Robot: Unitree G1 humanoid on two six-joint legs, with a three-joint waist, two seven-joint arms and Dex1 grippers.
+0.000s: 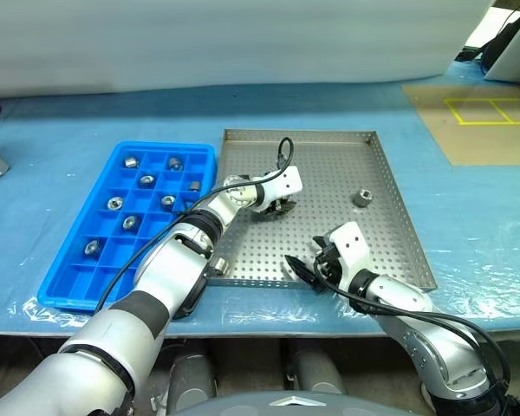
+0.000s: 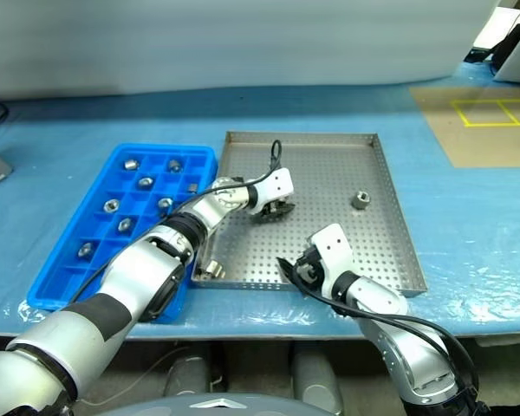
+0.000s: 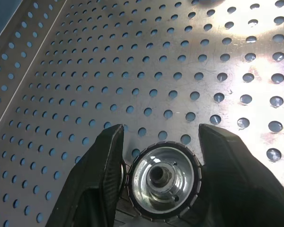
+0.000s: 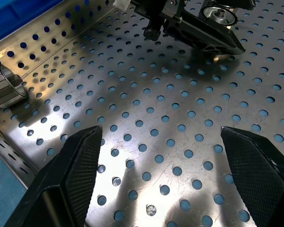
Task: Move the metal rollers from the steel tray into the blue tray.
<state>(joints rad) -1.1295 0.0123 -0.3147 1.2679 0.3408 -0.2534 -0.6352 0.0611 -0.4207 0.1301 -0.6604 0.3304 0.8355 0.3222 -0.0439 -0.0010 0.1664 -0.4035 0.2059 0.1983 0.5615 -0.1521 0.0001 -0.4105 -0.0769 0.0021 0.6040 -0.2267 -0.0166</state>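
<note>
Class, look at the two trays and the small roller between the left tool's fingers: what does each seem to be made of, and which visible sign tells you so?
The steel tray: apparently bare metal, silver-grey and punched with holes, with glare in the left wrist view.
The blue tray: probably moulded plastic, uniformly bright blue, with thin compartment walls.
The roller: looks like polished metal, with mirror-bright rings around a dark centre.

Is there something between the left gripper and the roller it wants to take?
No. The roller sits on the steel tray directly between the left gripper fingers, nothing between them.

Corner roller [image 4: 4,87] cut off by frame edge.
</note>
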